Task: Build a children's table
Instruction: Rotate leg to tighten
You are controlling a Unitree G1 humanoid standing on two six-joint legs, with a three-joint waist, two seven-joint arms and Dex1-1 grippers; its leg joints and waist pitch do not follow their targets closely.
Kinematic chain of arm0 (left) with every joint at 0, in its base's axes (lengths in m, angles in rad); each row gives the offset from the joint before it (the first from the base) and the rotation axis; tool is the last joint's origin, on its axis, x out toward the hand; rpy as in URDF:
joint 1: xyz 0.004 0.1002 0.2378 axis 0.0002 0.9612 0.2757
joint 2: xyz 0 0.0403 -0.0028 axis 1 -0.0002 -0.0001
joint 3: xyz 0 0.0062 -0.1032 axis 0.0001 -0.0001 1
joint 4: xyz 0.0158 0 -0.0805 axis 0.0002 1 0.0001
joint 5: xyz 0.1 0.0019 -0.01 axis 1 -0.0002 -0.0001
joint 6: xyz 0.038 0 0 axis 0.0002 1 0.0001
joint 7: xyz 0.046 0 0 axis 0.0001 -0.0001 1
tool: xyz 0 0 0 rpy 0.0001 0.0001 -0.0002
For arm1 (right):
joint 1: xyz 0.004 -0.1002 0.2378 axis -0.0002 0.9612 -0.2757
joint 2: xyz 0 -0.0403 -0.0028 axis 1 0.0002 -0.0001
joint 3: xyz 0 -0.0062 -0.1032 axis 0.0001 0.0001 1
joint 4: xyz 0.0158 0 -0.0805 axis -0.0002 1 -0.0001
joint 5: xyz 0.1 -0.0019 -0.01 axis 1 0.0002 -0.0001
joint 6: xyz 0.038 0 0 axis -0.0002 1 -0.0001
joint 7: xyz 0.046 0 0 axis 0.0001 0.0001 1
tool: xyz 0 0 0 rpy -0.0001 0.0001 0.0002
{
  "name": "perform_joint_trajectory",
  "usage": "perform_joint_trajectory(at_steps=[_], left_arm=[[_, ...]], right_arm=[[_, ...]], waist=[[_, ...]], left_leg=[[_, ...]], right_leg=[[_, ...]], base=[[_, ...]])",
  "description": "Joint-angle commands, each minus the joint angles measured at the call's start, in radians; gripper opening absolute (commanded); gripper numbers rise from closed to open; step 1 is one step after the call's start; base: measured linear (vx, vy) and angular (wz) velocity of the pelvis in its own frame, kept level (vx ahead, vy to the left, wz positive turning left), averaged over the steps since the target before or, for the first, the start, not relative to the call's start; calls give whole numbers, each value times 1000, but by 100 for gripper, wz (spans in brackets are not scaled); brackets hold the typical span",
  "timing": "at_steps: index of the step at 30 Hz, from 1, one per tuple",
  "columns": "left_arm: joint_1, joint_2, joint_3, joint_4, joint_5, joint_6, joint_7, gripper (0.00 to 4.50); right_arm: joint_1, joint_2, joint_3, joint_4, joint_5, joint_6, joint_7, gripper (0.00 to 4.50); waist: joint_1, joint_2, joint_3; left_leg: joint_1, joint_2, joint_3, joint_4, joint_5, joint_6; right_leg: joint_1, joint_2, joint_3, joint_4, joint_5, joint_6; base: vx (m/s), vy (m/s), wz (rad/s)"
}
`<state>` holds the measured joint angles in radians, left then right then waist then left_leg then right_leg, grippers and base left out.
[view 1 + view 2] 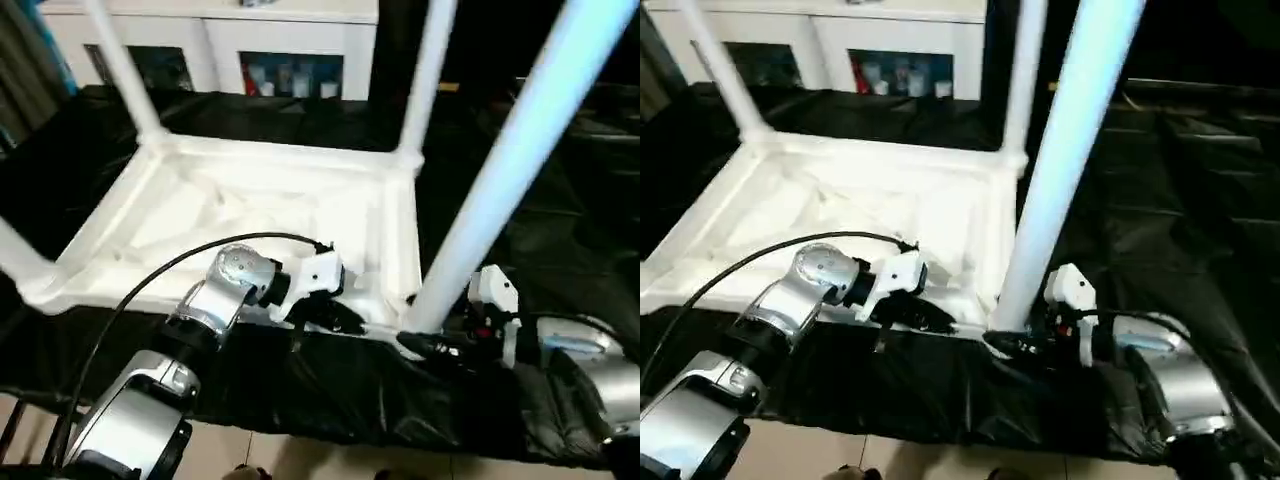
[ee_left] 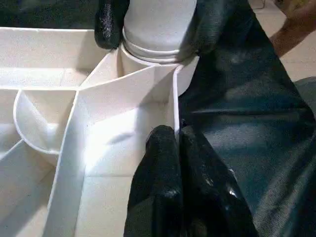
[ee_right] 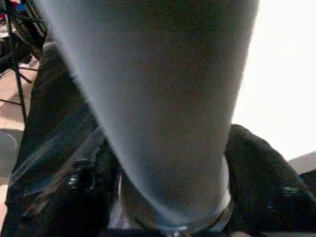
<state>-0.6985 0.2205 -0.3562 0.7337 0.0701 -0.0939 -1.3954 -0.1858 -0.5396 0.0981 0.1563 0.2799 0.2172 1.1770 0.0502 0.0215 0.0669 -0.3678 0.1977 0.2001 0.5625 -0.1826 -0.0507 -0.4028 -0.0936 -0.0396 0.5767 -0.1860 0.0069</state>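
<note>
The children's table lies upside down on a black cloth, its ribbed white underside [image 1: 240,150] facing up. Long white legs stand in its corner sockets: far left [image 1: 125,70], far right [image 1: 425,80], and the near-right leg [image 1: 510,170], which leans toward me. My left gripper [image 1: 335,318] is shut on the thin front rim [image 2: 175,113] close to the near-right corner, one finger on each side of the wall. My right gripper [image 1: 1005,345] clasps the base of the near-right leg [image 3: 163,98] just above its socket [image 2: 153,54], with a finger [image 2: 111,24] pressed to each side.
A white cabinet with glass doors [image 1: 220,40] stands behind the table. The black cloth [image 1: 350,390] drapes over the front edge, with pale floor [image 1: 300,460] below. A person's hand [image 2: 296,24] shows beyond the cloth in the left wrist view.
</note>
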Motion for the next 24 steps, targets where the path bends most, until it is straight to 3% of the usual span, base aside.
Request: perform_joint_trajectory(at_steps=[1, 3, 8, 13, 16, 18, 24], left_arm=[[9, -8, -36, 32, 23, 6, 1, 0], [7, -8, -37, 36, 18, 2, -8, 0], [12, -10, -32, 34, 8, 8, -11, 0], [18, -30, -9, 36, 4, 44, 52, 0], [22, -69, 4, 40, 11, 85, 141, 0], [23, -109, 16, 46, 12, 115, 212, 0], [24, -217, 25, 63, 27, 166, 382, 0]], right_arm=[[4, 10, 49, -38, 24, 11, 52, 292], [2, 4, 58, -42, 30, 22, 68, 266], [14, 7, 62, -55, 38, 32, 70, 256], [34, 73, 21, -52, 35, 34, -51, 255], [45, 162, -19, -16, -5, 1, -225, 255], [49, 202, -23, 3, -40, -17, -312, 254], [15, 364, -49, 66, -97, -25, -585, 254]], waist=[[-1, -20, -48], [2, -20, -48], [5, -20, -50], [7, -18, -49], [-4, -19, -47], [-12, -17, -40], [-35, -18, -37]], left_leg=[[9, 38, -5, -56, -178, 109], [9, 37, -5, -55, -168, 111], [8, 37, -6, -54, -154, 116], [8, 37, -5, -55, -165, 106], [6, 32, -12, -63, -218, 69], [13, 34, -15, -70, -284, 40], [8, 28, -23, -78, -343, 14]], right_leg=[[44, -43, 30, -56, -117, -280], [45, -43, 29, -55, -116, -279], [46, -44, 28, -53, -103, -279], [44, -44, 29, -56, -124, -275], [44, -47, 27, -66, -235, -246], [34, -47, 29, -81, -350, -215], [27, -44, 31, -91, -439, -162]], base=[[0, 0, 0], [0, 0, 0], [0, 0, 0], [0, 0, 0], [0, 0, 0], [0, 0, 0], [0, 0, 0]])
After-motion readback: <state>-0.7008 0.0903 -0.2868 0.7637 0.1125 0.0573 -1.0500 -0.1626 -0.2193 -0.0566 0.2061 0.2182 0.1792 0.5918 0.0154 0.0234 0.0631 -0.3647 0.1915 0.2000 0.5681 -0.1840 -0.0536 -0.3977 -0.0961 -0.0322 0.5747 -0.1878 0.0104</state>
